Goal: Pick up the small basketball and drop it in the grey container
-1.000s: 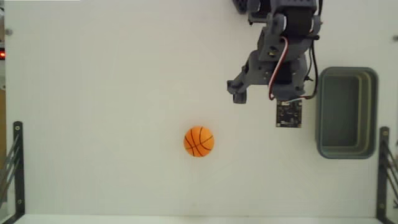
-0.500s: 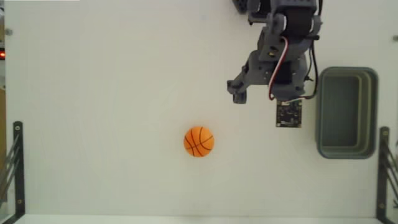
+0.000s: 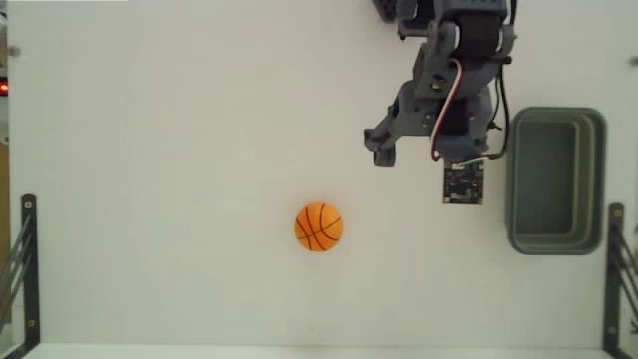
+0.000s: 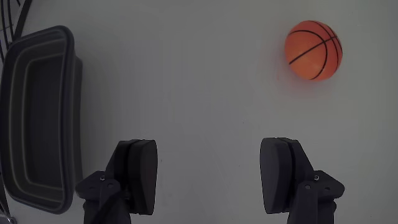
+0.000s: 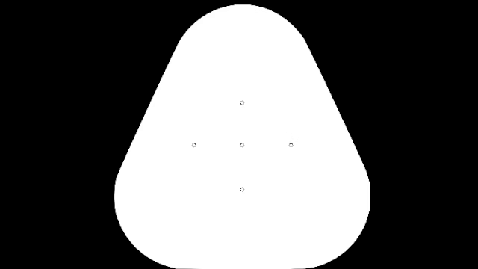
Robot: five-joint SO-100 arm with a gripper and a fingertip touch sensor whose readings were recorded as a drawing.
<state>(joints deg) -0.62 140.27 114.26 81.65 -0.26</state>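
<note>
The ball (image 3: 319, 226) sits alone on the white counter (image 3: 159, 150), at about seven o'clock from the tool (image 3: 414, 155) in the fixed view. The container (image 3: 555, 179) lies at three o'clock of the arm, seemingly empty. Only the wrist view shows the tool (image 4: 211, 174) spread wide, holding nothing, with the ball (image 4: 313, 50) at one o'clock and the container (image 4: 38, 118) at nine.

White table (image 3: 159, 130), black metal brackets at left (image 3: 28, 264) and right (image 3: 613, 269) edges
</note>
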